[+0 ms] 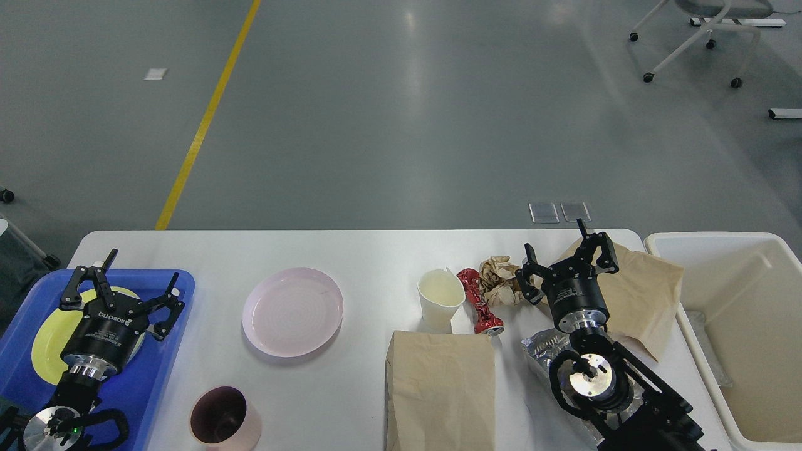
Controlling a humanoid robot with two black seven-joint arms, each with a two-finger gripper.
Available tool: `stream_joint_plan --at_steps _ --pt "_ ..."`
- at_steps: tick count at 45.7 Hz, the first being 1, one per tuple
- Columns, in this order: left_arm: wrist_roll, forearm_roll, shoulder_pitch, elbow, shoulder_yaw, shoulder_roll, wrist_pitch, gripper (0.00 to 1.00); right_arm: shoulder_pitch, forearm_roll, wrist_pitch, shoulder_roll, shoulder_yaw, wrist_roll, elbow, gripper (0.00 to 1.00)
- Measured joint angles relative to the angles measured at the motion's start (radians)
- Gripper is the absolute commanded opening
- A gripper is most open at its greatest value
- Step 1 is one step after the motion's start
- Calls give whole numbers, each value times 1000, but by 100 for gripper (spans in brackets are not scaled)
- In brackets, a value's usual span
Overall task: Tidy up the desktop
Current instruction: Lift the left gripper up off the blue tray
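The matte white counter with rounded corners spans the foreground. On it lie a glossy pink plate, flat paper bags and a crumpled red can. Left gripper hangs over the blue tray, jaws apart; right gripper likewise spread.

Two plates, pink and yellow; two cups, white and pink; two paper bags; one red can; one crumpled paper; one foil pack; one tray; one bin.
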Motion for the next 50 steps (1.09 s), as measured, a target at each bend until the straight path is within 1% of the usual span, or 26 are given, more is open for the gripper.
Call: stream_joint_plan --at_steps 29,33,37,41,44,47,48,50 --pt "-4 11 2 1 -2 18 10 97 0 -1 0 0 0 0 -1 100" --pt "-4 5 6 1 1 37 10 97 0 -1 0 0 0 0 -1 100" --pt "-10 -1 8 2 12 81 12 97 0 -1 0 0 0 0 -1 100" --pt "-29 -2 -1 8 76 156 13 97 0 -1 0 0 0 0 -1 100" --pt "-44 -2 -33 12 174 238 13 97 0 -1 0 0 0 0 -1 100" --pt "-51 -2 -92 13 313 327 13 97 0 -1 0 0 0 0 -1 100" --pt "-53 -2 -132 14 402 373 13 97 0 -1 0 0 0 0 -1 100" --pt "-54 -2 -181 14 502 424 11 97 0 -1 0 0 0 0 -1 100"
